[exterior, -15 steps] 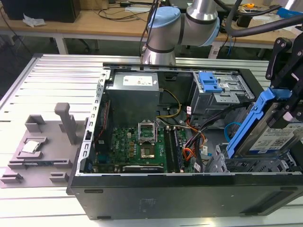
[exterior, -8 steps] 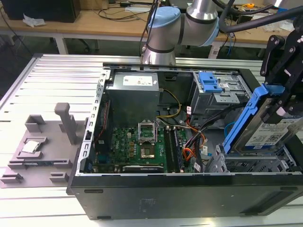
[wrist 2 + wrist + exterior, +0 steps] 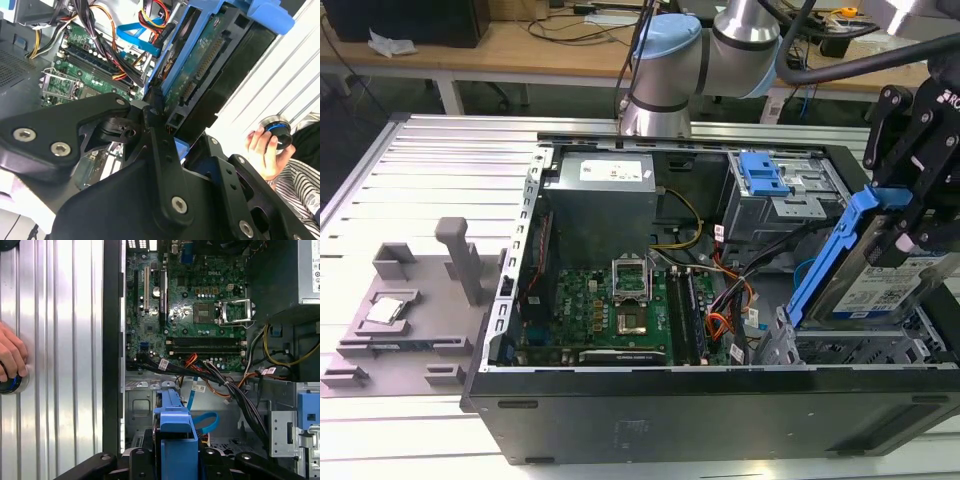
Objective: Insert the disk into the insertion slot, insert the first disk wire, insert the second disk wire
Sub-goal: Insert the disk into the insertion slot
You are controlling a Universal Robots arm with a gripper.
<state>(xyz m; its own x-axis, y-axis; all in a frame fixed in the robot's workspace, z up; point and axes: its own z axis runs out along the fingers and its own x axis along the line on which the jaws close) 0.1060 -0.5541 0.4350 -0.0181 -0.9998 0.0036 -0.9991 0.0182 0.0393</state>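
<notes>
Disk (image 3: pixel 880 285) in its blue carrier (image 3: pixel 832 255), clenched in the jaws of the gripper (image 3: pixel 910 232), hangs tilted over the insertion slot (image 3: pixel 865 348) at the exterior view's right; a clean entry likely needs it levelled, squared to a bay, clear of the cables (image 3: pixel 730 298).

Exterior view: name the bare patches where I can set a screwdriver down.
Free: the ribbed table behind the grey fixture, toward the exterior view's left, and the strip before the computer case. Crowded: inside the case, cables beside the motherboard, and the gripper holding the disk over the insertion slot.
</notes>
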